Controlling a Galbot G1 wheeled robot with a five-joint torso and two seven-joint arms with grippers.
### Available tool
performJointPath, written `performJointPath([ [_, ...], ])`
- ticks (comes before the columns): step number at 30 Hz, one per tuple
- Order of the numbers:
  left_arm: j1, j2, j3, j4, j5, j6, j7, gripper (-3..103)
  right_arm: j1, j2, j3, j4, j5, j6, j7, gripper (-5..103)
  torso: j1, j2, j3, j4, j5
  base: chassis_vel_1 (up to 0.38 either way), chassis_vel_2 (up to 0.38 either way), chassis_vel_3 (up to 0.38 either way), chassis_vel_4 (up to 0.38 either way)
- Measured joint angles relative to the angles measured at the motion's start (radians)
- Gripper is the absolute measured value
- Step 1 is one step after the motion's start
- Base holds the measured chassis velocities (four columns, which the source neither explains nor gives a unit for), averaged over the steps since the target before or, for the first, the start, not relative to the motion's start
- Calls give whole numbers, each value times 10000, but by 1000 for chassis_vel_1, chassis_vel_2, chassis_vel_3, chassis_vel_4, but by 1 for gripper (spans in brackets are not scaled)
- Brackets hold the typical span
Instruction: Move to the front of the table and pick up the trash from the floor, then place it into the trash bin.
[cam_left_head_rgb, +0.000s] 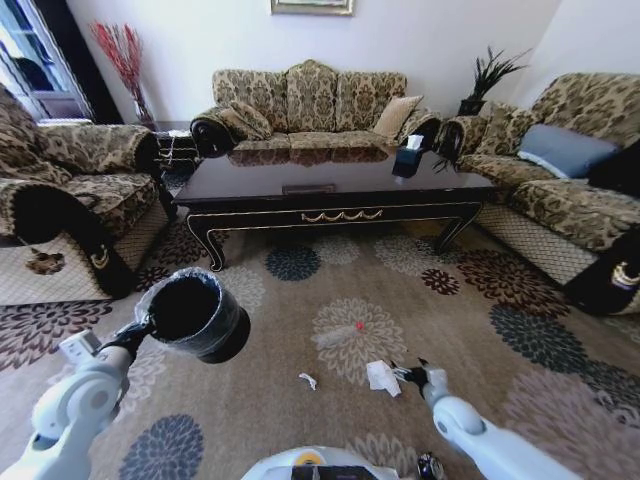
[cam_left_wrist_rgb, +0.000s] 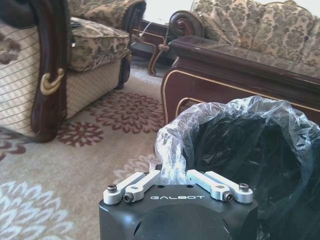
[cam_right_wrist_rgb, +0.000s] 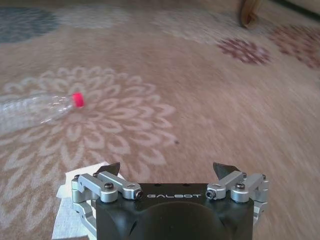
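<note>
My left gripper (cam_left_head_rgb: 146, 327) is shut on the liner-covered rim of the black trash bin (cam_left_head_rgb: 197, 316) and holds it above the floor (cam_left_head_rgb: 300, 420). The left wrist view shows the left gripper (cam_left_wrist_rgb: 172, 172) pinching the liner at the trash bin's (cam_left_wrist_rgb: 250, 165) edge. My right gripper (cam_left_head_rgb: 412, 373) hovers low and open, right beside a crumpled white tissue (cam_left_head_rgb: 381, 376). In the right wrist view the tissue lies on the carpet by one finger of the open gripper. A clear bottle (cam_right_wrist_rgb: 35, 112) with a red cap lies farther out. A small white scrap (cam_left_head_rgb: 308, 380) lies nearby. The table (cam_left_head_rgb: 330, 190) stands ahead.
Patterned sofas flank the carpet: an armchair (cam_left_head_rgb: 70, 190) on the left, a sofa (cam_left_head_rgb: 570, 190) on the right and another (cam_left_head_rgb: 310, 105) behind the table. A tiny dark bit (cam_right_wrist_rgb: 176, 143) sits on the carpet ahead of the right gripper.
</note>
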Motion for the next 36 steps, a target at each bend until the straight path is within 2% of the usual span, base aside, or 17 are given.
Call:
performJointPath([
  [5, -280, 452, 147, 86, -78, 50, -11, 4, -944, 285, 626, 683, 756, -159, 705, 100, 0, 0, 0, 0, 2, 0, 0, 0, 0],
  [8, -549, 745, 272, 113, -165, 81, -18, 4, -1383, 383, 883, 1074, 1544, -752, 1478, 100, 0, 0, 0, 1, 2, 0, 0, 0, 0],
  [12, -701, 860, 366, 117, -226, 85, -13, 4, -1759, 405, 1148, 1522, 2305, -1177, 2068, 100, 0, 0, 0, -1, 2, 0, 0, 0, 0],
  [15, -734, 863, 445, 155, -233, 85, -6, 4, -1996, 504, 1411, 1658, 2123, -1196, 2143, 100, 0, 0, 0, -1, 0, 0, 0, 0, 0],
  [19, -661, 818, 483, 149, -224, 77, 11, 4, -1895, 670, 1629, 1238, 1070, 241, 1195, 100, 0, 0, 1, 1, 5, 0, 0, 0, 0],
  [20, -661, 818, 483, 149, -224, 77, 11, 4, -1895, 670, 1629, 1238, 1070, 241, 1195, 100, 0, 0, 1, 1, 5, 0, 0, 0, 0],
  [23, -599, 822, 483, 64, -216, 72, 14, 4, -1943, 666, 1807, 1156, 289, 958, 284, 100, 0, 0, 0, 3, 0, 0, 0, 0, 0],
  [24, -599, 822, 483, 64, -216, 72, 14, 4, -1943, 666, 1807, 1156, 289, 958, 284, 100, 0, 0, 0, 3, 0, 0, 0, 0, 0],
  [27, -559, 817, 487, -42, -194, 72, 14, 4, -2116, 609, 1838, 928, -810, 1672, -759, 100, 0, 0, 1, 2, 1, 0, 0, 0, 0],
  [33, -471, 829, 473, -194, -196, 77, 12, 4, -2436, 647, 1792, 747, -1784, 2184, -1703, 100, 0, 0, 1, 1, 0, 0, 0, 0, 0],
  [36, -439, 848, 434, -238, -204, 79, 11, 4, -2546, 673, 1747, 684, -2013, 2271, -1850, 100, 0, 0, 1, 2, 2, 0, 0, 0, 0],
])
